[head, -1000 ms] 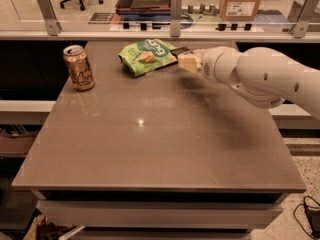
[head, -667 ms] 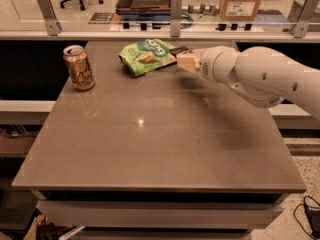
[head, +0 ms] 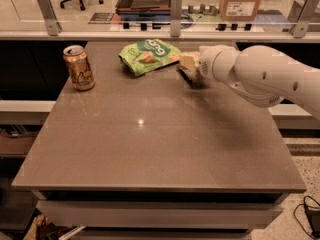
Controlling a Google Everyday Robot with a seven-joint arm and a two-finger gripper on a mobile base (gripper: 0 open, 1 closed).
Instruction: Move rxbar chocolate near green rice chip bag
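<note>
Single camera view, looking down over a brown worktop (head: 150, 149) from its near edge.

A white robot arm (head: 265, 76) reaches in from the right across the far part of the worktop. Its gripper (head: 190, 64) sits at the far end of the arm, low over the surface and just to the right of the green rice chip bag (head: 149, 55). The bag lies crinkled near the far edge, close to the middle. A dark, flat shape directly beneath the gripper is one of its fingers (head: 191, 78). It is above the worktop, near the bag's right side but not touching it.

An orange-tan drink can (head: 79, 68) stands upright at the far left, well apart from both.

Progress: the gripper is already close to the bag, so the move seems nearly complete. What likely remains is letting go of the bar, if it is held, and drawing the arm back.

Hard to make out: the gripper and wrist seem to cover the rxbar chocolate, so its wrapper markings and full outline are hidden. Whether the jaws are wide, narrow or clamped on the bar cannot be told. The arm is cut off at the right edge. Beyond the worktop, a cardboard box (head: 241, 1) sits behind a glass barrier.
</note>
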